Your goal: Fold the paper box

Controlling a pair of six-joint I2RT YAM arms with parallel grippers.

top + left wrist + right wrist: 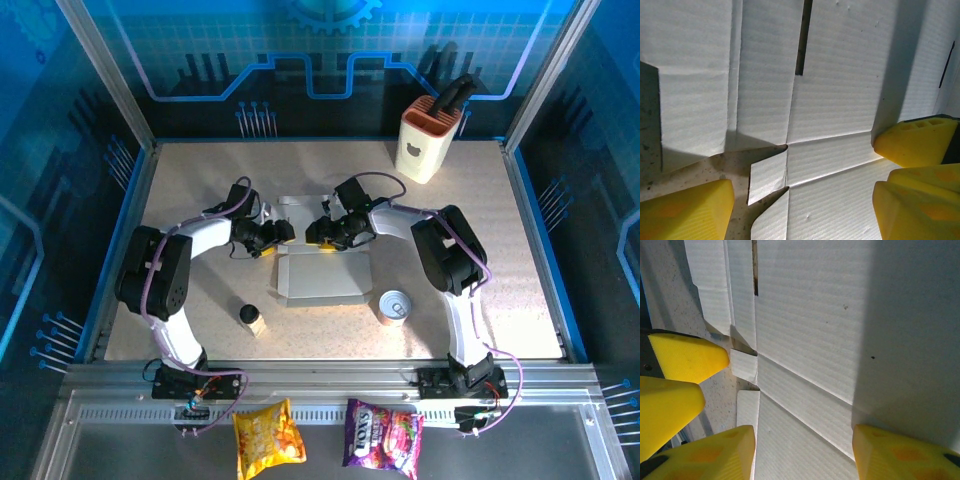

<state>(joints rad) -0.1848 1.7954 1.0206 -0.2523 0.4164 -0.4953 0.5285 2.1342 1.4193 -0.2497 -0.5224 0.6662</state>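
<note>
The paper box (322, 280) lies flat and unfolded in the middle of the table, grey-white inside facing up. Both grippers hover over its far half, facing each other. My left gripper (284, 234) is open. In the left wrist view its yellow fingers (686, 210) straddle the creased cardboard (840, 90) near a small side tab (767, 175). My right gripper (317, 236) is open too, and its fingers (900, 455) span the same creases (815, 315) with nothing pinched. Each wrist view catches the other gripper's yellow fingertip at its edge.
A cream knife block (430, 140) with an orange top stands at the back right. A tin can (395, 305) sits right of the box's near edge, and a small black-capped object (250, 317) to its left. Two snack bags (268, 440) lie beyond the table's front rail.
</note>
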